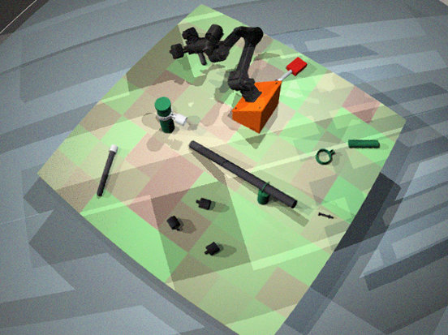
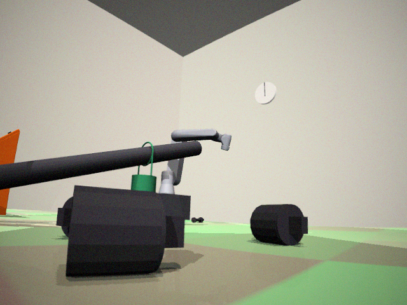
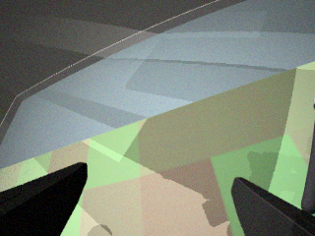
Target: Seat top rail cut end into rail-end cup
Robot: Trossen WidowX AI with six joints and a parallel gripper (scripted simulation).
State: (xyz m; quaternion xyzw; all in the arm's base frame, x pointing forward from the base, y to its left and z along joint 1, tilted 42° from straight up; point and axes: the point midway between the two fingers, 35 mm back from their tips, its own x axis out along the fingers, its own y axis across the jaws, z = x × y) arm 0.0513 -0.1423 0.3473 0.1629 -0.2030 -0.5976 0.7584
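The dark rail point(image 1: 241, 170) point(image 2: 88, 164) passes through the wire loop of the green loop cap point(image 1: 263, 196) point(image 2: 143, 182) and slopes down toward its far-left end. That end lies short of the white rail-end cup point(image 1: 181, 120), outside it, with a visible gap. The cup hangs on the white brace band point(image 1: 163, 117) around the dark green post point(image 1: 167, 125), a little below the green post cap point(image 1: 163, 104). My gripper point(image 1: 182, 43) point(image 3: 160, 178) is open and empty, behind the post and well away from the rail. The rail's post-side end is outside the exterior view.
An orange wedge point(image 1: 269, 104) point(image 2: 7, 164) stands by the arm base. A red block point(image 1: 296, 65) lies behind it. A white-tipped rod point(image 1: 105, 174) lies left. Several black fittings point(image 1: 204, 203) point(image 2: 114, 229) lie in front. A green ring point(image 1: 317, 159), green cylinder point(image 1: 363, 144) and small bolt point(image 1: 325, 215) lie right.
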